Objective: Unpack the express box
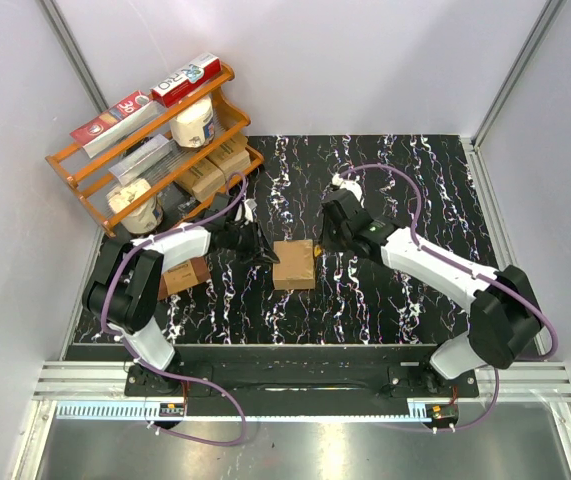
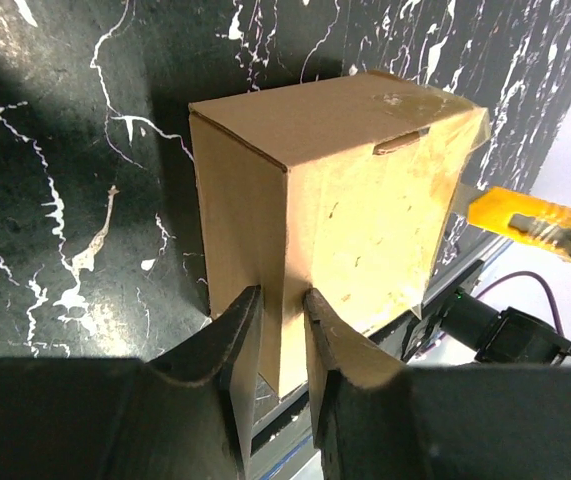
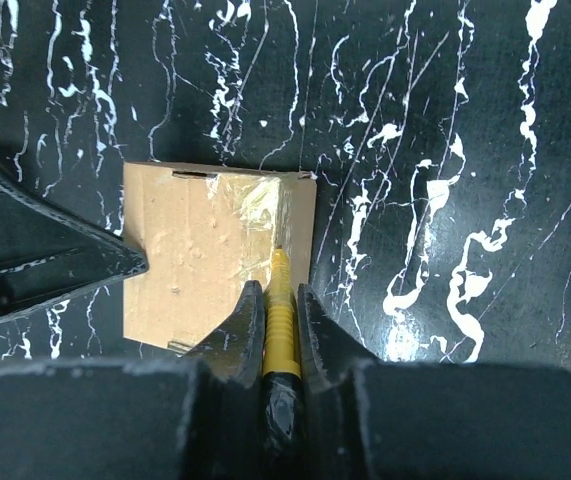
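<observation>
The express box [image 1: 294, 265] is a small light-brown cardboard cube standing mid-table, with clear tape over its top. My left gripper [image 1: 268, 252] is at its left side. In the left wrist view the box [image 2: 355, 220] has one vertical corner edge between the gripper's [image 2: 277, 300] two fingertips, which press on the faces either side. My right gripper [image 3: 280, 290] is shut on a yellow utility knife [image 3: 281, 310] above the box [image 3: 195, 260], the knife's tip on the taped top near the right edge. The knife [image 2: 530, 218] also shows in the left wrist view.
An orange wire rack [image 1: 155, 150] stands at the back left, holding toothpaste cartons, jars and flat tan cartons. A darker brown box [image 1: 185, 275] lies beside the left arm. Grey walls close in the black marbled table [image 1: 415, 180] on three sides.
</observation>
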You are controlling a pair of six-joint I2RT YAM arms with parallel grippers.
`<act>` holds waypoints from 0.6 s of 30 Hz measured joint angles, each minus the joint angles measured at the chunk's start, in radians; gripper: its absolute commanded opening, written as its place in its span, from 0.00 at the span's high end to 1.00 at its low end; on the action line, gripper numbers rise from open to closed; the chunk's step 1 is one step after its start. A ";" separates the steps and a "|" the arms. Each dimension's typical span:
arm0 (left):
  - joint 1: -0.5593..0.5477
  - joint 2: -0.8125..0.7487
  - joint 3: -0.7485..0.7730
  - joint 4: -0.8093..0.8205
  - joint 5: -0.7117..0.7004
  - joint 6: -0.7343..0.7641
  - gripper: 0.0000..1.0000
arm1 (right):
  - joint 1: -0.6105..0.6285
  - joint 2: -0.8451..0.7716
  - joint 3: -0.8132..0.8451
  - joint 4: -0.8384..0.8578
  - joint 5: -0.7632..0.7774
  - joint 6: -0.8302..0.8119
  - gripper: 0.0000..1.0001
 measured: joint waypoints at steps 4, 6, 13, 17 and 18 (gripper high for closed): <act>0.019 0.000 -0.031 0.053 0.046 -0.021 0.75 | -0.001 -0.019 0.023 -0.014 -0.005 -0.007 1.00; 0.028 0.000 -0.043 0.072 0.063 -0.029 0.75 | -0.001 -0.025 0.032 -0.014 -0.007 -0.008 1.00; 0.042 0.000 -0.069 0.105 0.088 -0.048 0.75 | -0.003 -0.027 0.037 -0.013 -0.017 -0.010 1.00; 0.060 -0.002 -0.090 0.130 0.105 -0.063 0.76 | -0.005 -0.034 0.043 -0.013 -0.034 -0.010 1.00; 0.066 -0.005 -0.100 0.140 0.113 -0.068 0.76 | -0.005 -0.035 0.047 -0.014 -0.038 -0.010 1.00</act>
